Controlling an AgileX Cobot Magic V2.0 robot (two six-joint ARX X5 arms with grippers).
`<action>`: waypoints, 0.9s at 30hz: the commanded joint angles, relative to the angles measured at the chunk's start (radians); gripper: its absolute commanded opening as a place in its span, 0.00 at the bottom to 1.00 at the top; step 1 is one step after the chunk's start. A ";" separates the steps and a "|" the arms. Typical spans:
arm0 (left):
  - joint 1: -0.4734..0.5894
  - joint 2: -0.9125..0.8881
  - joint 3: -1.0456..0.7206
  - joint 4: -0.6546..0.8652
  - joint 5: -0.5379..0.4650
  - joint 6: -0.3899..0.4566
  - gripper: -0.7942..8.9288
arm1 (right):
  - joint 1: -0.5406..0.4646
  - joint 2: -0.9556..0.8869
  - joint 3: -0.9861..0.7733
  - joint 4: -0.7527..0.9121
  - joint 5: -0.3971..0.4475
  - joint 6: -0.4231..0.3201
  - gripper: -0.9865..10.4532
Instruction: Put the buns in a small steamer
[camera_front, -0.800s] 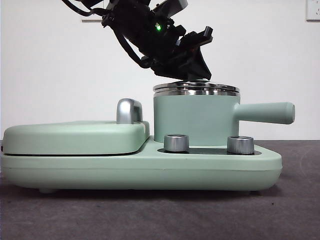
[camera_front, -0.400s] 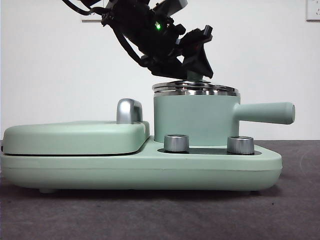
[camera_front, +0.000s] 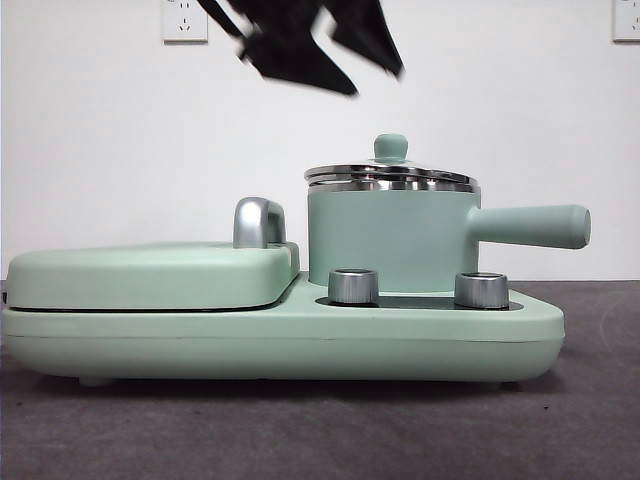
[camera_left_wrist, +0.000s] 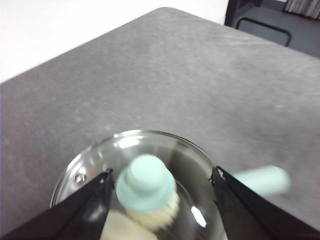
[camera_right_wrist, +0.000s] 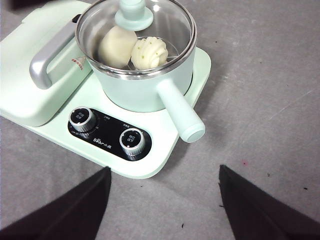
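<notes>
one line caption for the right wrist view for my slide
Both buns sit inside the lidded small steamer, right gripper open above the table.

The left end effector (camera_front: 330, 60) hangs directly above the small steamer (camera_front: 390, 240), its jaws spread to either side of the lid knob (camera_left_wrist: 145, 177) below and clear of it. The glass lid (camera_right_wrist: 170, 22) sits on the steamer, and both buns lie inside, the smooth bun (camera_right_wrist: 116, 47) touching the ridged bun (camera_right_wrist: 148, 52). The steamer stands on the cooker base (camera_right_wrist: 192, 62), beside the griddle lid (camera_front: 150, 272), with two dials (camera_right_wrist: 132, 141) on the base between the steamer and the right end effector (camera_right_wrist: 165, 210), which hangs over the tabletop (camera_right_wrist: 270, 100).
</notes>
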 joint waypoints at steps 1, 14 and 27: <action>0.027 -0.043 0.013 -0.093 0.060 -0.121 0.41 | 0.006 0.020 0.005 0.006 -0.008 0.010 0.38; 0.151 -0.500 -0.418 -0.168 0.035 -0.243 0.41 | 0.006 0.132 0.005 0.109 -0.072 0.005 0.38; 0.204 -0.746 -0.522 -0.338 -0.053 -0.228 0.37 | 0.006 0.185 0.005 0.160 -0.098 0.007 0.36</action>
